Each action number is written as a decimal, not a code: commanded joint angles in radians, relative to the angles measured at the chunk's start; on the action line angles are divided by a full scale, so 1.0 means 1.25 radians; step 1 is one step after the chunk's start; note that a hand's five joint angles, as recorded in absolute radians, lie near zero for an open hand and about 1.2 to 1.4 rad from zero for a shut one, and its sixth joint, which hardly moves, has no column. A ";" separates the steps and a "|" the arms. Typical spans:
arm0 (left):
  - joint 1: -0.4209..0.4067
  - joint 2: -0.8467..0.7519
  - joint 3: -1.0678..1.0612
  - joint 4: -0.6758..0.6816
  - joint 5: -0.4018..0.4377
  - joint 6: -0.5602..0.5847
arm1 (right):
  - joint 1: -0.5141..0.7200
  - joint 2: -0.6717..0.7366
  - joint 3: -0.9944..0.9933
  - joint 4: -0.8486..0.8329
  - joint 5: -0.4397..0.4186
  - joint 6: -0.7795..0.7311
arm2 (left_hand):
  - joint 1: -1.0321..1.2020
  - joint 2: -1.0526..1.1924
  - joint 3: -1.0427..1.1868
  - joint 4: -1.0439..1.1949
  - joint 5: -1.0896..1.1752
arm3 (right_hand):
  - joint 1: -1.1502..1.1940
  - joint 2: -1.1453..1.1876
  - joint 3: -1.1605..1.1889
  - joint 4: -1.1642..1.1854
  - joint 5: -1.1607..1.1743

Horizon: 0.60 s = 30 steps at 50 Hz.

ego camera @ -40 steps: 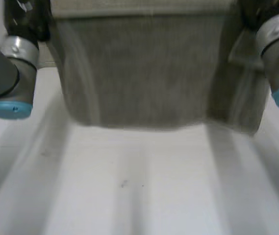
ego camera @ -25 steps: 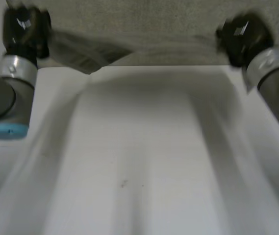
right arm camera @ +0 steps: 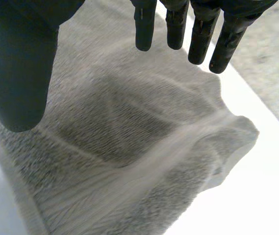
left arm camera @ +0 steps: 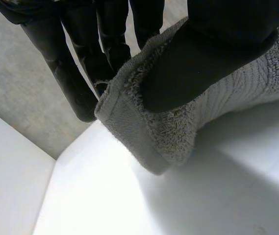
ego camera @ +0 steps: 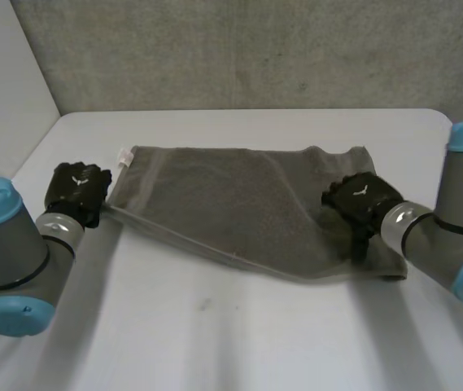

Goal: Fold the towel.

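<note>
Left hand [ego camera: 75,189] was pinching the towel [ego camera: 231,208] at its near left corner. In the left wrist view the thumb [left arm camera: 203,63] pressed down on the cloth and the fingers [left arm camera: 68,73] ran straight along its far side, the outermost one's tip showing beside the hem. The pinched corner [left arm camera: 144,132] was bunched and rolled over, and it looked held just clear of the table [ego camera: 239,334], with a shadow under it. The rest of the towel was cut off in that view.

Right hand [ego camera: 360,199] gripped nothing. In the right wrist view we saw its fingers [right arm camera: 177,24] straight and slightly apart, the thumb [right arm camera: 16,63] well off to one side, and nothing between them. The towel [right arm camera: 129,147] lay under the palm. We could not tell whether the hand touched it or hung just above. In the head view this hand sat over the towel's right end, and the near right corner showed just below the right arm.

The towel was grey terry, spread across the middle of the white table. Its far edge ran roughly straight and its near edge slanted from the left hand to the right arm. A small white label [ego camera: 123,156] stuck out at the far left corner, just past the left hand. A raised ridge crossed the cloth beyond the right hand's fingertips; we could not tell whether it was a fold or a wrinkle. The left arm [ego camera: 11,252] was at the table's left side, partly cut off. A grey wall [ego camera: 255,57] stood behind the table.
</note>
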 commanded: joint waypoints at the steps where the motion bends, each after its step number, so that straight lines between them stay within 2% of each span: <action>1: 0.004 0.064 -0.022 -0.015 -0.004 -0.007 | -0.046 -0.101 0.125 -0.038 -0.004 0.091 | 0.161 0.143 0.144 0.143 0.145 | -0.036 -0.049 -0.032 -0.049 -0.058; 5: 0.005 0.074 -0.030 -0.016 -0.004 -0.007 | -0.078 -0.132 0.196 -0.046 -0.014 0.102 | 0.161 0.143 0.144 0.143 0.145 | -0.018 -0.032 -0.014 -0.031 -0.040; 10: 0.012 0.080 -0.036 -0.022 -0.003 -0.012 | -0.160 -0.210 0.320 -0.134 -0.074 0.103 | 0.161 0.143 0.144 0.143 0.145 | 0.043 0.029 0.047 0.030 0.021; 12: 0.018 0.079 -0.037 -0.034 -0.001 -0.020 | -0.213 -0.236 0.390 -0.186 -0.128 0.105 | 0.161 0.143 0.144 0.143 0.145 | 0.061 0.048 0.066 0.049 0.039; 13: 0.018 0.079 -0.037 -0.034 -0.001 -0.020 | -0.213 -0.236 0.390 -0.186 -0.128 0.105 | 0.161 0.143 0.144 0.143 0.145 | 0.061 0.048 0.066 0.049 0.039; 15: 0.018 0.077 -0.037 -0.037 0.000 -0.027 | -0.253 -0.237 0.435 -0.223 -0.178 0.105 | 0.161 0.143 0.144 0.143 0.145 | 0.089 0.076 0.094 0.077 0.067; 20: 0.018 0.076 -0.034 -0.037 0.000 -0.031 | -0.284 -0.229 0.474 -0.272 -0.220 0.106 | 0.161 0.143 0.144 0.143 0.145 | 0.113 0.100 0.117 0.100 0.091; 26: 0.019 0.077 -0.033 -0.038 0.000 -0.035 | -0.295 -0.177 0.479 -0.321 -0.225 0.106 | 0.161 0.143 0.144 0.143 0.145 | 0.174 0.161 0.178 0.162 0.152; 30: 0.019 0.079 -0.032 -0.041 0.000 -0.036 | -0.295 -0.149 0.470 -0.369 -0.226 0.106 | 0.161 0.143 0.144 0.143 0.145 | 0.291 0.278 0.296 0.279 0.269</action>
